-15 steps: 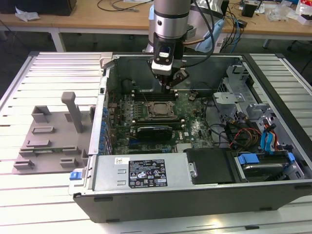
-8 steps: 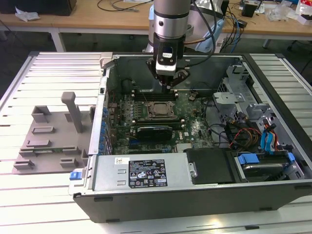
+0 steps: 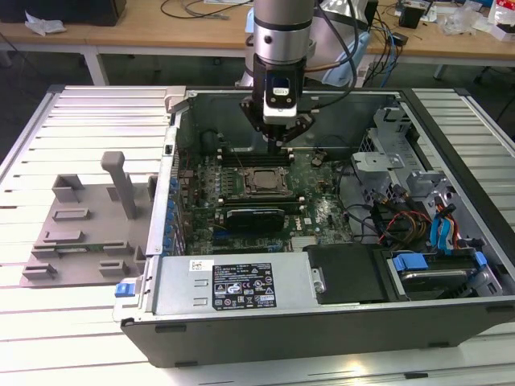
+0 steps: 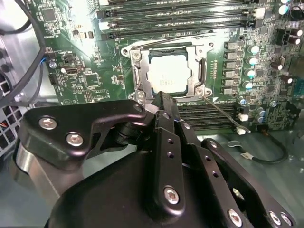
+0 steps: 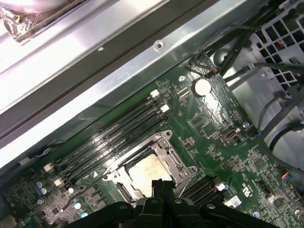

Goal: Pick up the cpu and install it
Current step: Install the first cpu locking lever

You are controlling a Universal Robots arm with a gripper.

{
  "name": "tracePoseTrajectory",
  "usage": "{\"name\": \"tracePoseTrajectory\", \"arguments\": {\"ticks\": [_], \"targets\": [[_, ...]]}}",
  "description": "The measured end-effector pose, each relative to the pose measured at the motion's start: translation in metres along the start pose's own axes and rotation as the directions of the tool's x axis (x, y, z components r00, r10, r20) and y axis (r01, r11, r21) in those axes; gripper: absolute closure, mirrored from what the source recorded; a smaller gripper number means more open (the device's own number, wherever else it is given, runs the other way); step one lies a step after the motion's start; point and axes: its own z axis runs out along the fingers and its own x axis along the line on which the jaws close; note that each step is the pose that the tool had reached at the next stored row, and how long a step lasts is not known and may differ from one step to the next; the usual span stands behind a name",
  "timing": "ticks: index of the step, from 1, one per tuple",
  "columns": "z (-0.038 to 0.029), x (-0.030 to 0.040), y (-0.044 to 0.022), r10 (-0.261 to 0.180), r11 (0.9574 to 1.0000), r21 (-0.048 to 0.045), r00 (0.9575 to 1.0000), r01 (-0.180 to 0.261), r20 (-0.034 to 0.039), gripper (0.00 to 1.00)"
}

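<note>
Reading from the exterior view's left, you see a grey moulded fixture lying well away from the gripper, outside the open computer case. The gripper hangs inside the case over the green motherboard. In both wrist views its black fingertips are pressed together with nothing between them.

The cpu lies flat just below and ahead of the fingertips, apart from them. It is a small square chip with a silver-grey metal top, brightly lit in the second wrist view and duller and pale-rimmed in the first wrist view. It sits inside the metal-framed socket.

Beyond the socket run the long memory slots. On the near side of the gripper lies a black expansion card, and a drive cage stands further right.
</note>
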Motion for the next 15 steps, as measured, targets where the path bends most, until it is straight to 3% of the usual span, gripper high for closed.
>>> {"name": "tracePoseTrajectory", "arguments": {"ticks": [6, 10, 15], "targets": [[0.0, 0.0, 0.0, -0.081, 0.9967, -0.0041, 0.9967, 0.081, 0.0006, 0.89], [0.0, 0.0, 0.0, -0.145, 0.9895, -0.0067, 0.9895, 0.145, 0.0017, 0.89], [0.0, 0.0, 0.0, -0.182, 0.9832, -0.0058, 0.9832, 0.182, 0.0036, 0.89]]}}
